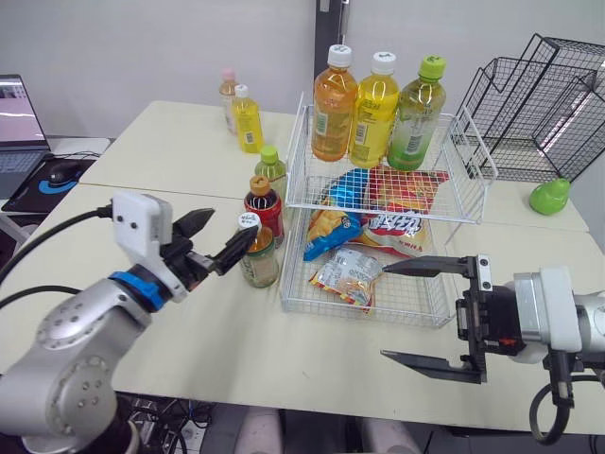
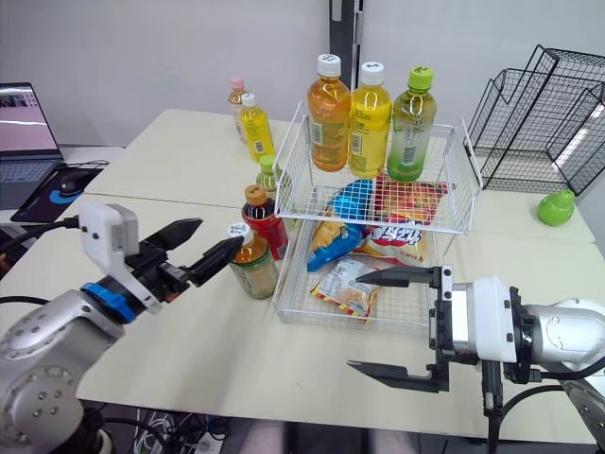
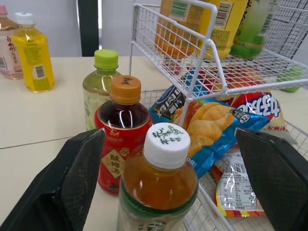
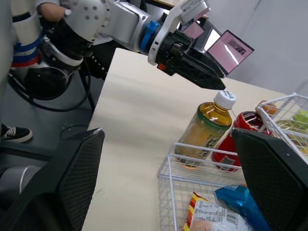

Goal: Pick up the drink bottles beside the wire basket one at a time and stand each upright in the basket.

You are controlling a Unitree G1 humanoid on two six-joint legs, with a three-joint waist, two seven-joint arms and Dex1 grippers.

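Left of centre, the left gripper (image 1: 233, 226) spreads open jaws by the white-capped tea bottle (image 1: 259, 257); lower right, the right gripper (image 1: 384, 312) gapes before the wire basket (image 1: 321, 310).

Left gripper (image 1: 232, 228) and right gripper (image 1: 385, 313) both hold their fingers spread apart.

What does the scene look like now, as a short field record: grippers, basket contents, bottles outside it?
left gripper: open, lined up on the white-capped tea bottle, not closed
right gripper: open, empty, in front of the wire basket
upper tier: three bottles upright
lower tier: snack bags
beside basket: tea bottle, red-labelled bottle, green-capped bottle, all upright
farther back: yellow bottle, pink-capped bottle
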